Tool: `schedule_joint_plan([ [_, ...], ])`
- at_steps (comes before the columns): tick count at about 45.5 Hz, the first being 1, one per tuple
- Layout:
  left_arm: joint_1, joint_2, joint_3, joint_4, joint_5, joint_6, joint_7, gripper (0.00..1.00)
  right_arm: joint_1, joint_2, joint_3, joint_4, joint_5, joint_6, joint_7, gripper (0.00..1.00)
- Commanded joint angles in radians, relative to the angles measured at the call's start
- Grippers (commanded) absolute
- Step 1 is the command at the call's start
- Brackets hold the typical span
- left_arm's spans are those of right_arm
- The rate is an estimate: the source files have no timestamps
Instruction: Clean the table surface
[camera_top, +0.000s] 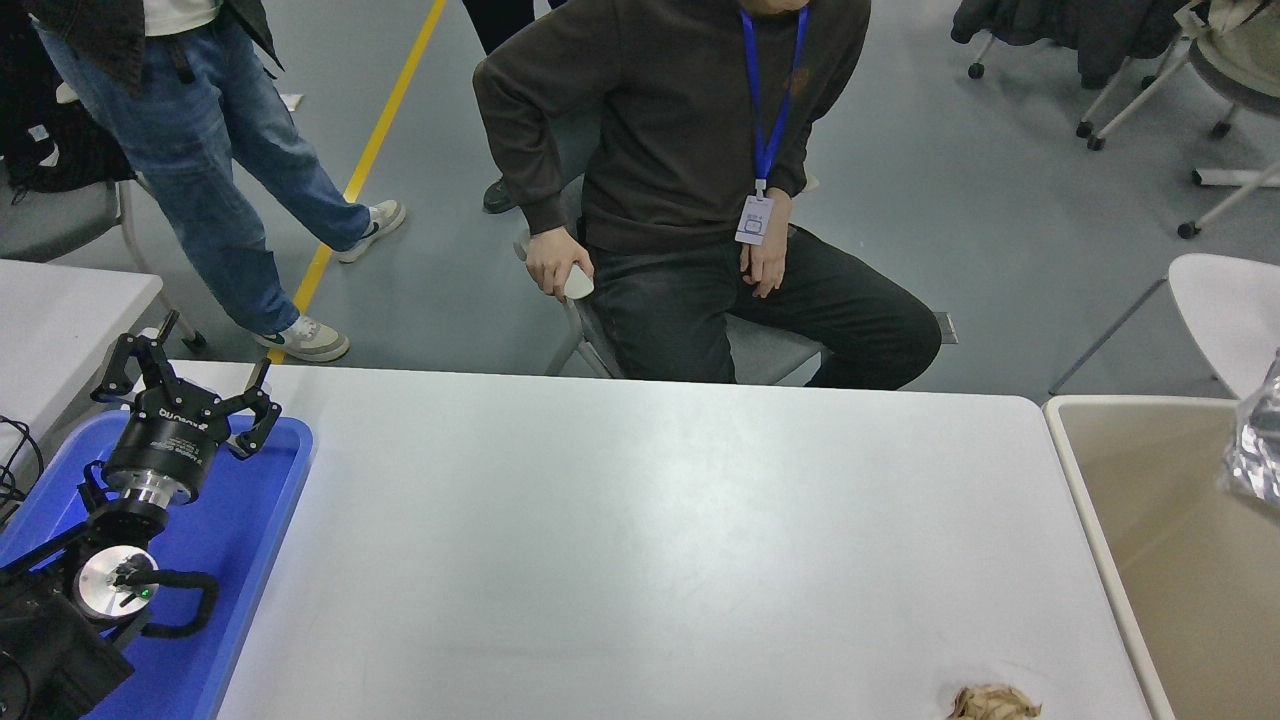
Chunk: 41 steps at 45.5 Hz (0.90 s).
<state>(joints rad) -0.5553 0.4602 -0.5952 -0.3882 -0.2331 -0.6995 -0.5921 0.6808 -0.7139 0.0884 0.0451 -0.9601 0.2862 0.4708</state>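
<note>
The white-grey table surface (640, 540) fills the middle of the head view. A small crumpled ball of brown paper (993, 703) lies on it at the front right, cut by the bottom edge. My left gripper (200, 375) is parked at the lower left above the blue tray, open and empty. My right gripper is out of view. A crumpled piece of silver foil (1258, 440) shows at the right edge, above the beige bin; what holds it is hidden.
A blue plastic tray (250, 540) lies at the table's left end under my left arm. A beige bin (1075, 480) stands against the table's right end. A person (700, 150) sits close at the far side; another stands at the far left.
</note>
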Motion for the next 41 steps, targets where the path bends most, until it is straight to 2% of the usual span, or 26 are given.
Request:
schedule_joint_plan([
  [1,0.000,0.000,0.000,0.000,0.000,0.000,0.000,1.00,-0.076,0.086,-0.104,-0.070,0.170,-0.061,-0.004,0.00],
  [6,0.000,0.000,0.000,0.000,0.000,0.000,0.000,1.00,-0.109,0.113,-0.151,-0.074,0.260,-0.116,-0.035,0.00],
  [14,0.000,0.000,0.000,0.000,0.000,0.000,0.000,1.00,-0.148,0.188,-0.156,-0.105,0.409,-0.200,-0.193,0.00],
  [26,0.000,0.000,0.000,0.000,0.000,0.000,0.000,1.00,-0.198,0.261,-0.141,-0.106,0.520,-0.269,-0.299,0.00],
  [36,0.000,0.000,0.000,0.000,0.000,0.000,0.000,1.00,-0.205,0.297,-0.141,-0.106,0.733,-0.315,-0.411,0.00],
  [41,0.000,0.000,0.000,0.000,0.000,0.000,0.000,1.00,-0.204,0.320,-0.139,-0.106,0.773,-0.318,-0.437,0.00],
])
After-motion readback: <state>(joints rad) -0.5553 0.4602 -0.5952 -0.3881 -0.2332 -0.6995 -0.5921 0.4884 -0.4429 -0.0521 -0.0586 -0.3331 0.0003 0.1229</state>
